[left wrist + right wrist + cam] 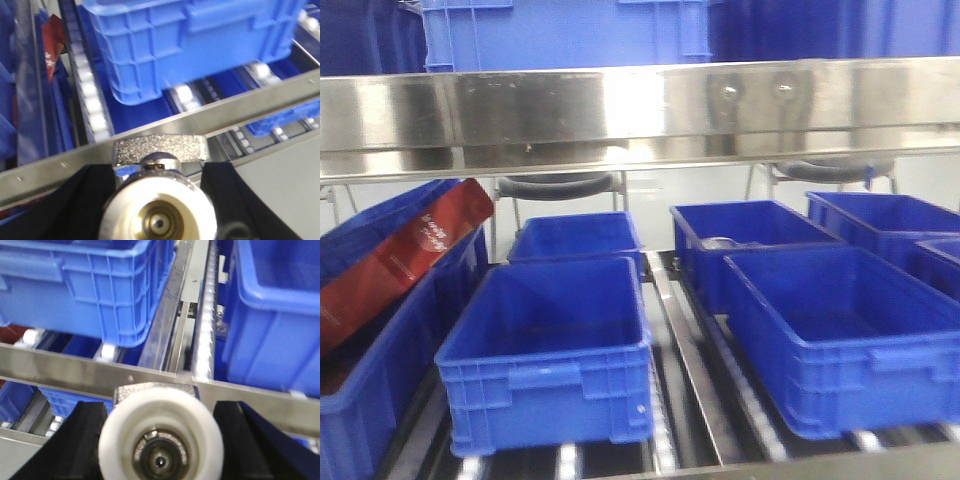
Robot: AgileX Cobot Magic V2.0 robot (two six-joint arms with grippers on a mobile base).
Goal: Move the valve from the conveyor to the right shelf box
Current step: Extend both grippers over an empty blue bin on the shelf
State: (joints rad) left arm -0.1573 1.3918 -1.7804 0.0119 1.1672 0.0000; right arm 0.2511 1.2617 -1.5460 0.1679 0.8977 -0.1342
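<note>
Bottom centre of each wrist view: the left gripper [159, 192] clenches a valve [160, 220], and the right gripper [161, 437] clenches a second valve [161, 440]. Blue boxes [548, 392] fill the shelf [692, 372] above.

Red packet [418, 245], steel shelf rail [620, 112], grey chair [560, 186]

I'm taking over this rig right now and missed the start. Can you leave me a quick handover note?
Left gripper: shut on the left valve, just short of the shelf's steel rail.
Right gripper: shut on the right valve, also short of the rail.
Done: both valves are picked up; the conveyor is out of view.
Left: lift each valve over the rail and release it in the right box, which looks empty in the front view.
</note>
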